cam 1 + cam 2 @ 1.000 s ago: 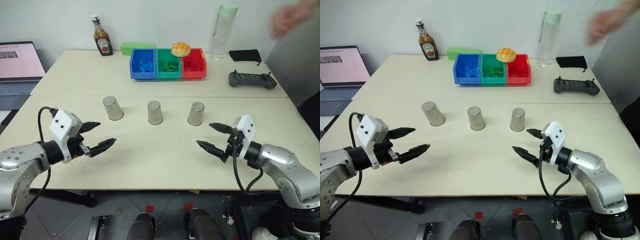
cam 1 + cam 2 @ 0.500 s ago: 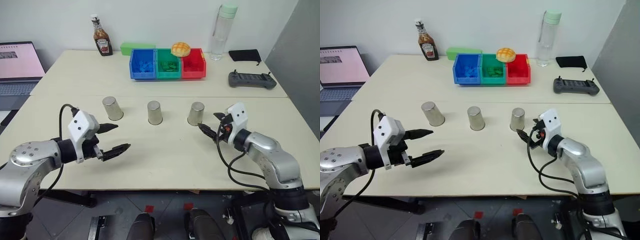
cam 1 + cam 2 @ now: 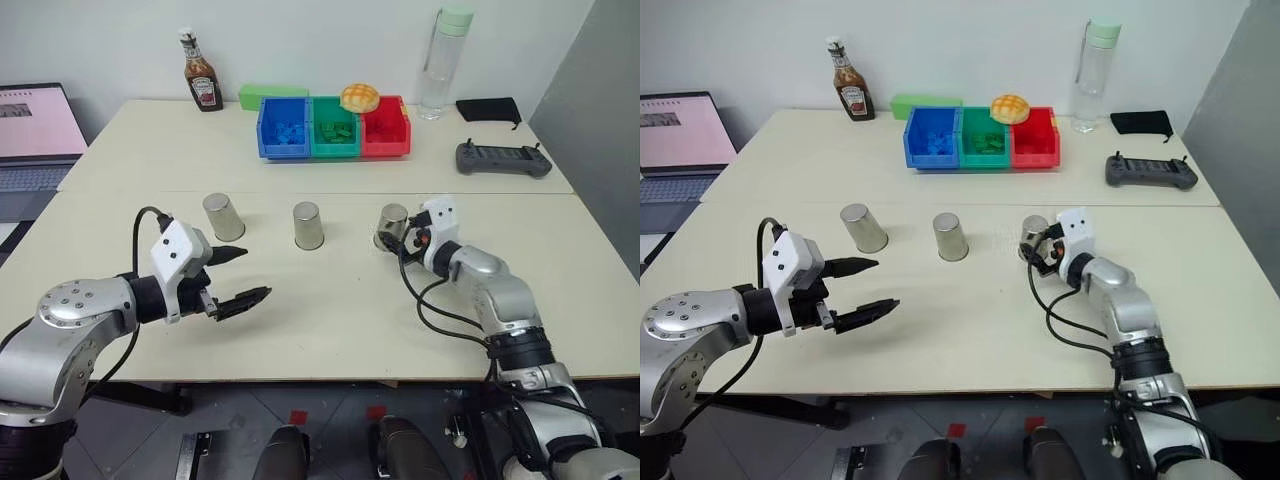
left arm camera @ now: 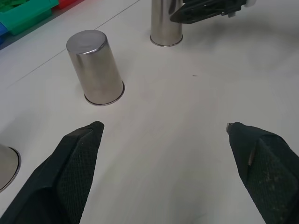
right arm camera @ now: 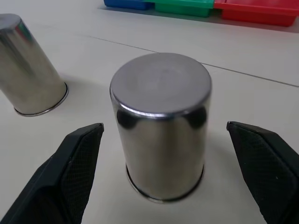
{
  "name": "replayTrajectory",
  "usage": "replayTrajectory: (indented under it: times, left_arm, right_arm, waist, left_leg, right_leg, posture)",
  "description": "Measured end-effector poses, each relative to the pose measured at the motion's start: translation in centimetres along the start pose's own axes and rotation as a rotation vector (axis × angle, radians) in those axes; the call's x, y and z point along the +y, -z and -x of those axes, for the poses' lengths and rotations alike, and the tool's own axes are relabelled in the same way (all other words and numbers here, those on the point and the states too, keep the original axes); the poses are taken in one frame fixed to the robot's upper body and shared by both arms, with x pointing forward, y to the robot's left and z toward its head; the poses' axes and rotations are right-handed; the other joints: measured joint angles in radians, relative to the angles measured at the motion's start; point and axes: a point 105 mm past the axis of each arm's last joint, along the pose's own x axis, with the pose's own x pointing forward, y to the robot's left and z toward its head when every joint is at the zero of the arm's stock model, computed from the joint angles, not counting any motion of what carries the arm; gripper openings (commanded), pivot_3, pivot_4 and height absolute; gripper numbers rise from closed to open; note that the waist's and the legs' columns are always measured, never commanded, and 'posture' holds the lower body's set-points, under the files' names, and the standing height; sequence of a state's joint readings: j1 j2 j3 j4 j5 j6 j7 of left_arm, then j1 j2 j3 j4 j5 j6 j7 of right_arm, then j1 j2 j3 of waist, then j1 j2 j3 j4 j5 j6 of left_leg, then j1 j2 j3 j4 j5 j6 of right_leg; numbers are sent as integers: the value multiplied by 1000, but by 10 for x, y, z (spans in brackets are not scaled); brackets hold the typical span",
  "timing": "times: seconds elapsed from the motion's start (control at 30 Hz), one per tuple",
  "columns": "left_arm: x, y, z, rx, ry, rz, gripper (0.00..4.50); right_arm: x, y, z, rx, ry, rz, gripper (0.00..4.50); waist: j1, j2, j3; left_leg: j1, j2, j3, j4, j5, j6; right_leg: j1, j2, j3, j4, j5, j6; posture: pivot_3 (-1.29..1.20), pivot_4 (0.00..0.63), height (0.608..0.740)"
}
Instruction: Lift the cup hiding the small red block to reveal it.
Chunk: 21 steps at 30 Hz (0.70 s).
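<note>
A: Three cups in a row on a matte cream table (image 3: pixel 330 320), all upside down, flat bases up. Brushed metal, slightly tapered, thin rolled rims against the tabletop. Left cup (image 3: pixel 223 216), middle cup (image 3: pixel 308 225), right cup (image 3: pixel 392 226).

B: Right cup seen close in the right wrist view: dull silver top, mirror-like sides with dark reflections, standing upright. No way to tell from outside which cup covers a block.

A: Right gripper (image 5: pixel 159 140) spread wide, one black finger (image 5: pixel 70 172) on either side of the right cup, gaps visible on both sides, not touching. Finger pads finely dimpled, rubbery looking.

B: Left gripper (image 3: pixel 240 275) also wide apart, hovering over bare table in front of the left cup, well clear of it. Same textured black pads (image 4: pixel 74 172) in the left wrist view.

A: Behind, three glossy plastic bins side by side: blue (image 3: pixel 283 128), green (image 3: pixel 334 128), red (image 3: pixel 386 128). Ridged yellow bun (image 3: pixel 360 97) on top, over the green and red ones.

B: Further back, a sauce bottle (image 3: pixel 202 84) with brown contents, a tall clear bottle (image 3: pixel 440 65) with a pale green cap, a flat green box (image 3: pixel 272 96). Black controller (image 3: pixel 504 159) and black pouch (image 3: pixel 490 109) off to the right, laptop (image 3: pixel 35 135) at the left edge
</note>
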State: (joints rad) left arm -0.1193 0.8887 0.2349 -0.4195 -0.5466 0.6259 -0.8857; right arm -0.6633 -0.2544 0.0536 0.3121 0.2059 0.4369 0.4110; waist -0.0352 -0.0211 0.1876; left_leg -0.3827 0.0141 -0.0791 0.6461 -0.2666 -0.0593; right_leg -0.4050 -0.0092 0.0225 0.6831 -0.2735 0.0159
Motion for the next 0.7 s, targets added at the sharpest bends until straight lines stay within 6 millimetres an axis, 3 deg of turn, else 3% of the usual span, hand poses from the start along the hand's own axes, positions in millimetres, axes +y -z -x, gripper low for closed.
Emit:
replayTrajectory:
  times: [0.13, 0.37, 0.47, 0.63, 0.7]
  left_arm:
    - [0, 0, 0, -1, -1, -2, 4500]
    - [1, 1, 0, 2, -5, 0, 4500]
    - [2, 1, 0, 4, -8, -3, 4500]
    - [5, 4, 1, 15, -21, 6, 4500]
    - [6, 4, 1, 15, -23, 4, 4500]
  right_arm:
    - [2, -5, -15, -12, 16, -2, 4490]
    - [0, 3, -21, -9, 28, -17, 4490]
    - [-1, 1, -21, -17, 29, -18, 4023]
    - [-2, 1, -20, -22, 33, -23, 2827]
    - [-3, -1, -20, -27, 34, -23, 2723]
  waist:
    - [0, 0, 0]
    - [0, 0, 0]
    - [0, 0, 0]
    - [0, 0, 0]
    - [0, 0, 0]
  left_leg:
    - [0, 0, 0, 0, 0, 0]
    - [0, 0, 0, 0, 0, 0]
    - [0, 0, 0, 0, 0, 0]
    - [0, 0, 0, 0, 0, 0]
    - [0, 0, 0, 0, 0, 0]
  right_leg:
    - [0, 0, 0, 0, 0, 0]
    - [0, 0, 0, 0, 0, 0]
    - [0, 0, 0, 0, 0, 0]
    - [0, 0, 0, 0, 0, 0]
    - [0, 0, 0, 0, 0, 0]
  posture:
    - [0, 150, 740]
    - [0, 150, 740]
    - [0, 150, 740]
    - [0, 150, 740]
    - [0, 150, 740]
